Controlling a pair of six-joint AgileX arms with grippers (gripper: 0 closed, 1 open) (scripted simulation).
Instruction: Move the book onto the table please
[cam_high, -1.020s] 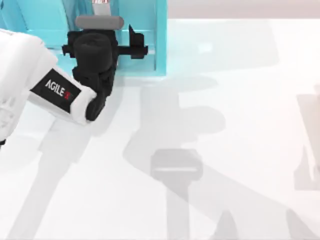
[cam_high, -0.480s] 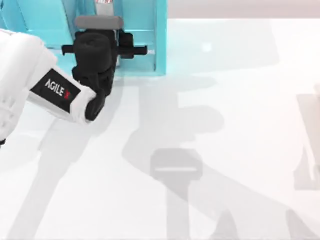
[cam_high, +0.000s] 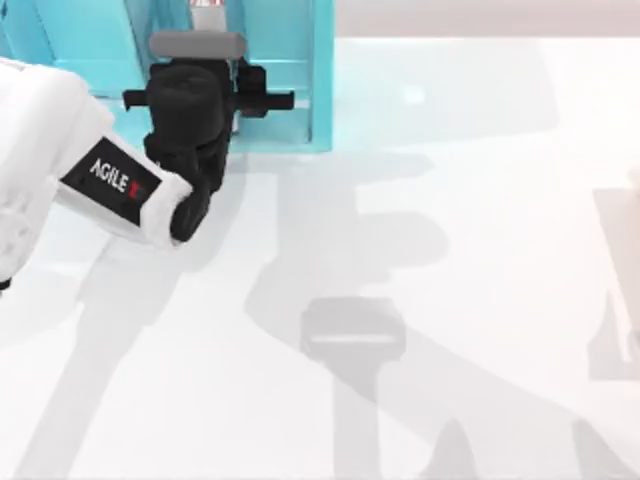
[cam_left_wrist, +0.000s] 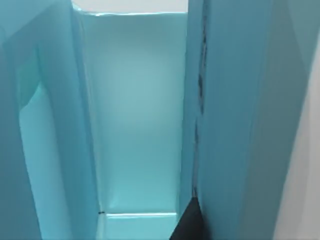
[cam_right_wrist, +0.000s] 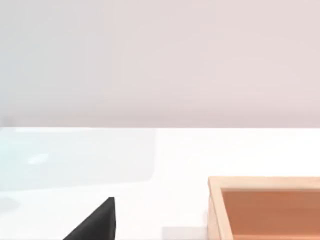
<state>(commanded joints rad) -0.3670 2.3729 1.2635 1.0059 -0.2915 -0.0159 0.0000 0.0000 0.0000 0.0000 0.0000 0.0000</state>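
Left gripper (cam_high: 215, 55) reaching into the teal compartmented shelf (cam_high: 322, 90) | closure: we cannot tell | thick teal-blue book (cam_high: 207, 5) upright inside shelf, off glossy white table (cam_high: 450, 250) | risk: fingers catching a divider, tipping shelf

A rounded, glossy white arm shell (cam_high: 45, 150) carries a black slanted label (cam_high: 122, 180) reading "AGILE" in white letters with a small red mark after them. Beyond the label sits a matte black cylindrical wrist block (cam_high: 188, 110), with a flat grey rounded bar (cam_high: 197, 43) next to the black tool (cam_high: 262, 100).
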